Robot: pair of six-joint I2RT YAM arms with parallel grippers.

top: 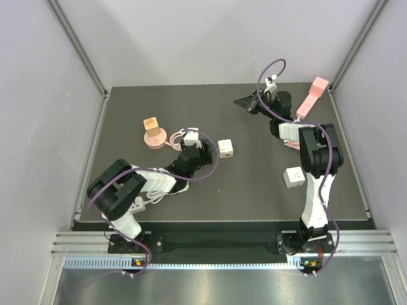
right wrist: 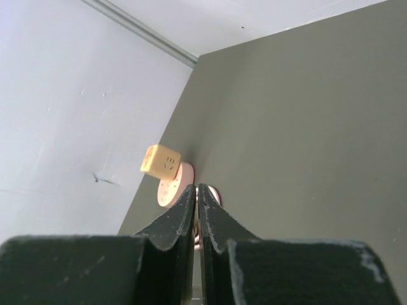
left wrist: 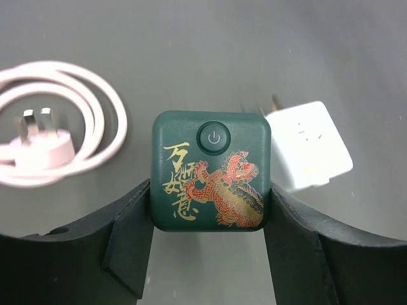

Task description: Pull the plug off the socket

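The left pincer (left wrist: 210,194) is clamped on the 2 flanks of the green socket cube (left wrist: 210,171), likely to brace it against a pull, while the white plug (left wrist: 308,146) lies just beside it on the counter (left wrist: 191,44), prongs bared and seemingly already out, and the right pincer (right wrist: 197,200) hangs clenched on nothing.

A yellow cube (top: 151,123) is sitting on a pink disc (top: 155,140) at the desk's (top: 254,190) left side; a pink power strip (top: 311,96) is lying at its far-right corner.
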